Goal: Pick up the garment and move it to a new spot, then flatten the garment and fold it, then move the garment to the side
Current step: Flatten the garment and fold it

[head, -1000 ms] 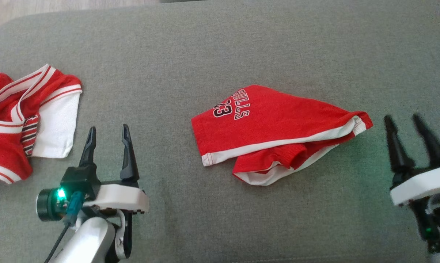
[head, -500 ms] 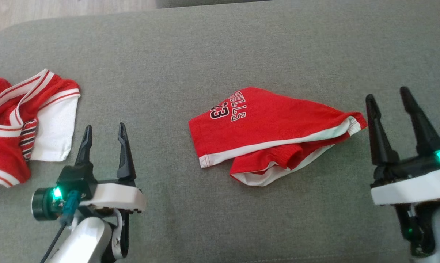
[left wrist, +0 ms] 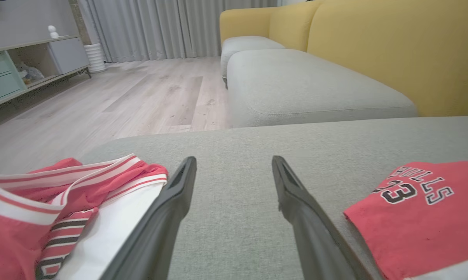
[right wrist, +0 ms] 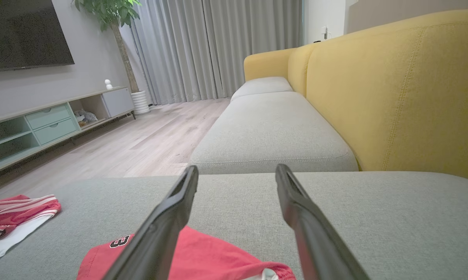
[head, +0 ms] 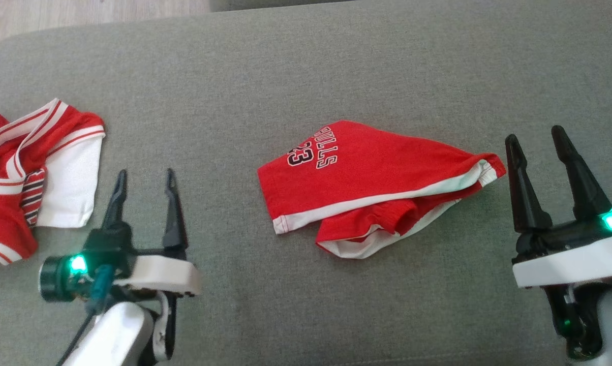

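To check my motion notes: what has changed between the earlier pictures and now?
The right hand moved forward and a little left, nearer the right end of the red shorts. Nothing was taken hold of or let go. The left hand, the shorts and the jersey stayed in place; both hands remain open and empty. The slight overall shift is the camera's.

Left gripper (head: 143,178) low, fingers spread, empty. Right gripper (head: 534,137) raised, fingers spread, empty.

Black claw fingers (head: 523,193), white wrists (head: 158,272), green lights (head: 77,264)
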